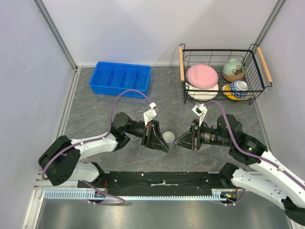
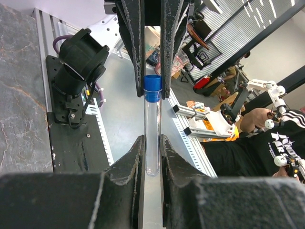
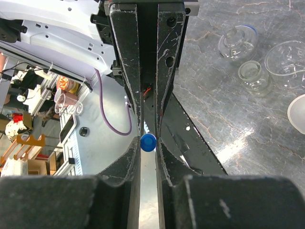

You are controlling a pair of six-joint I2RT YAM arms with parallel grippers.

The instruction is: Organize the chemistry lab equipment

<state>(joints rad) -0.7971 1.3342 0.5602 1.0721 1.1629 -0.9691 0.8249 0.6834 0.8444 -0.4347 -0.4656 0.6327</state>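
Almost nothing legible is offered by the three views. In the left wrist view, white lettering (image 2: 282,139) is printed on a black T-shirt (image 2: 238,155) at the right edge. The letters are seen tilted and are partly cut off by the edge of the view, so no word can be made out with certainty. Elsewhere, in the top external view and the right wrist view, no text, label, brand, number or sign can be read.
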